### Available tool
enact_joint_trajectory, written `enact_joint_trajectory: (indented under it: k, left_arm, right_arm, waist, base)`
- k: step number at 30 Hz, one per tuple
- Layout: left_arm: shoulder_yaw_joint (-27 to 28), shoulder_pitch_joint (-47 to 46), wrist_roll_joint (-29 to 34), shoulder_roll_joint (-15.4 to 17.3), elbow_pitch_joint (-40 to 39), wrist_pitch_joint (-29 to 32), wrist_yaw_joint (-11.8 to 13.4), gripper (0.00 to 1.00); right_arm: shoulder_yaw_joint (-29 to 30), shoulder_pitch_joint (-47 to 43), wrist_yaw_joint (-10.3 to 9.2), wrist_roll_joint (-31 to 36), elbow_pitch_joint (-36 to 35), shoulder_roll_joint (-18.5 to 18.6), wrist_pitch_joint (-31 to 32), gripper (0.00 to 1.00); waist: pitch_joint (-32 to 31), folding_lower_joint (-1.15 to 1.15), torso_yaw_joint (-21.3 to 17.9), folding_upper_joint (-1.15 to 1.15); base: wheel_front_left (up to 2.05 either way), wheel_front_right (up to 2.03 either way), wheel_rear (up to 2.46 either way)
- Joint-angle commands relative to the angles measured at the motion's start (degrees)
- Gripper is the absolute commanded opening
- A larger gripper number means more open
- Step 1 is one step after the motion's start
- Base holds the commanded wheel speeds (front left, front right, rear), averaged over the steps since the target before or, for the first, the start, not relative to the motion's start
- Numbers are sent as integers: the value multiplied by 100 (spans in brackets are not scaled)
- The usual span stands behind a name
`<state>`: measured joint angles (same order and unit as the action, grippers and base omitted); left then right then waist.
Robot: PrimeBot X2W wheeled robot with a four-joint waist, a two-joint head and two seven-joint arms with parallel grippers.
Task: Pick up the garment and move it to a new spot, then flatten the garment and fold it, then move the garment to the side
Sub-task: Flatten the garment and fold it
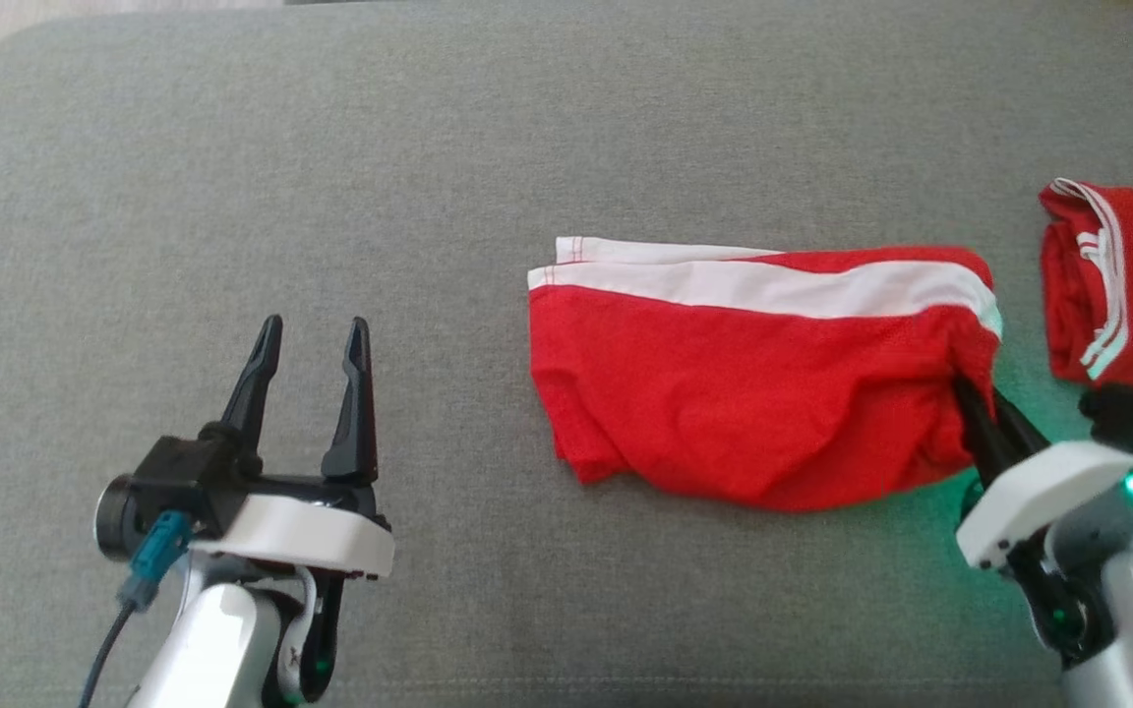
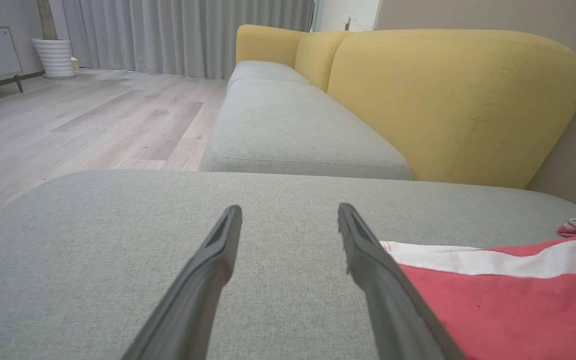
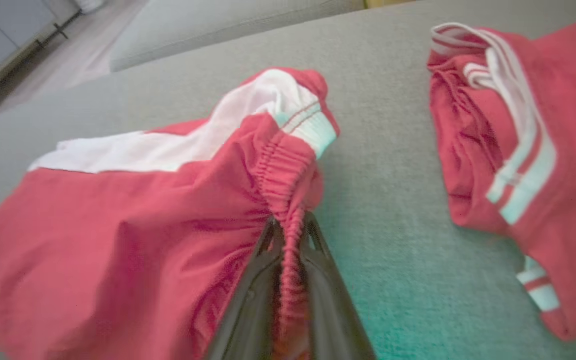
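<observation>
Head view: folded red garment [image 1: 744,393] sits toward the grey cushion's [image 1: 232,147] right edge, right gripper [image 1: 978,413] clamped on its waistband [image 1: 972,339], presumably to fold that end over; left wrist view: left gripper [image 2: 289,210] spread wide, empty; right wrist view: that waistband bunched between the fingers [image 3: 250,305].

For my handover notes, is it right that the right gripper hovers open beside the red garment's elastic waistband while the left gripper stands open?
Not quite: the right gripper is shut on the elastic waistband of the red garment, as the right wrist view shows. The left gripper does stand open.
</observation>
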<state>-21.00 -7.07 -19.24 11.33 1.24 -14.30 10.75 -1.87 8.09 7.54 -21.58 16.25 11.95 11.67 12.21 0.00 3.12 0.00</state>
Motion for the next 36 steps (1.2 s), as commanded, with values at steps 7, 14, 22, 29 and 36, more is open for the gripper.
enact_joint_trajectory:
  k: [7,14,22,29,36]
  left_arm:
    - [249,-17,87,17,-146,-70,-24,100]
    - [220,-49,93,-38,-122,-70,-65,100]
    - [196,-138,110,-160,-50,-70,-161,100]
    - [231,-134,150,-254,-3,-70,-220,100]
    - [294,-109,232,-297,30,-70,-251,100]
  right_arm:
    - [-318,270,-5,-1073,-1318,-21,943,0]
    - [-922,634,-5,-1856,-1704,-494,1822,0]
    - [-1789,1121,-5,-2174,-566,-852,1762,0]
    - [-2246,1533,-5,-2339,403,-901,1093,0]
    - [-2865,1801,-5,-2335,391,-857,236,100]
  waist:
    - [-114,0,-43,0]
    - [-125,0,149,0]
    - [-33,0,559,0]
    - [27,0,728,0]
    - [16,0,658,0]
  base:
    - [0,0,0]
    - [0,0,0]
    - [0,0,0]
    - [0,0,0]
    - [0,0,0]
